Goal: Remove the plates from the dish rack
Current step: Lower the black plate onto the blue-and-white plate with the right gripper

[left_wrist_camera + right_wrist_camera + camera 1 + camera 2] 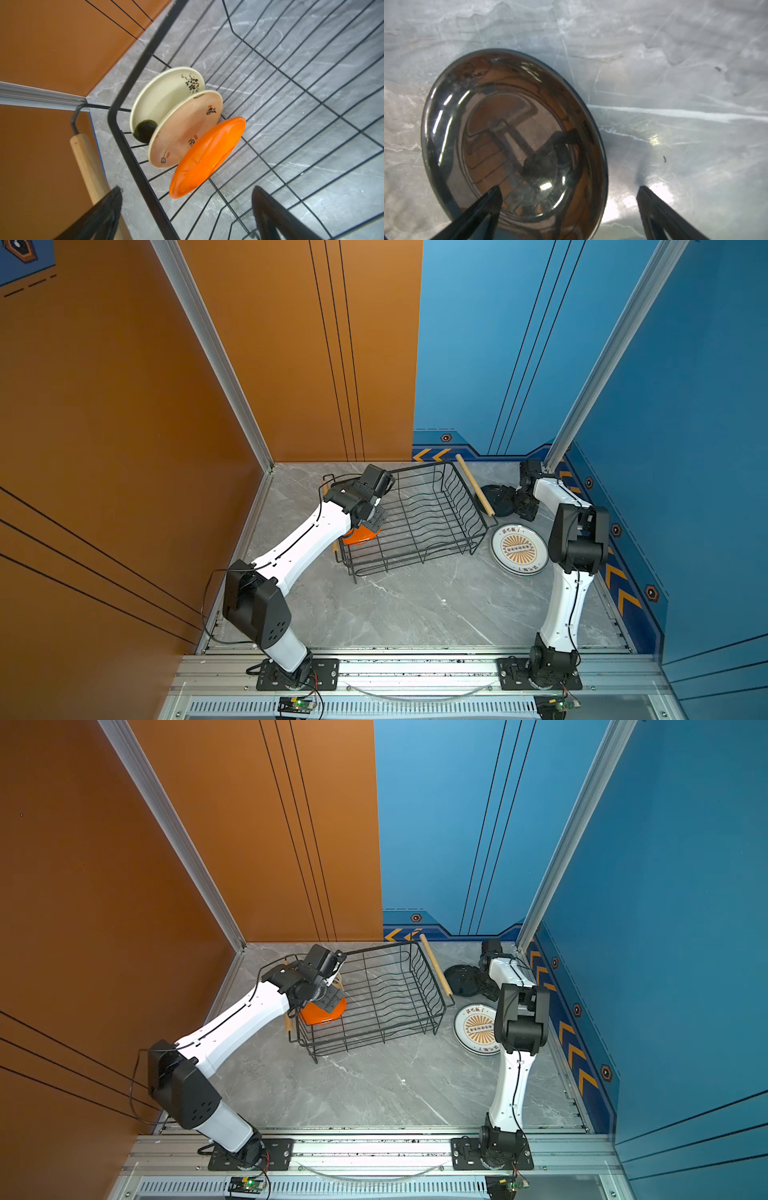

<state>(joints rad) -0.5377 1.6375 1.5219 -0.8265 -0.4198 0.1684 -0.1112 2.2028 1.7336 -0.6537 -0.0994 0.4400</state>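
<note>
Rack sits at 12 o'clock on the table. At its 9 o'clock end three plates stand on edge in a row: cream plate, peach plate, orange plate. The left gripper hangs over them, jaws spread wide, nothing between them. Two more lie flat on the table outside the rack, sunburst plate at 3 o'clock and black plate at 2 o'clock just beside the rack's wooden handle. Right gripper is low over the black plate, jaws full apart and gripping nothing, one finger over the plate's bowl, the other over bare table.
</note>
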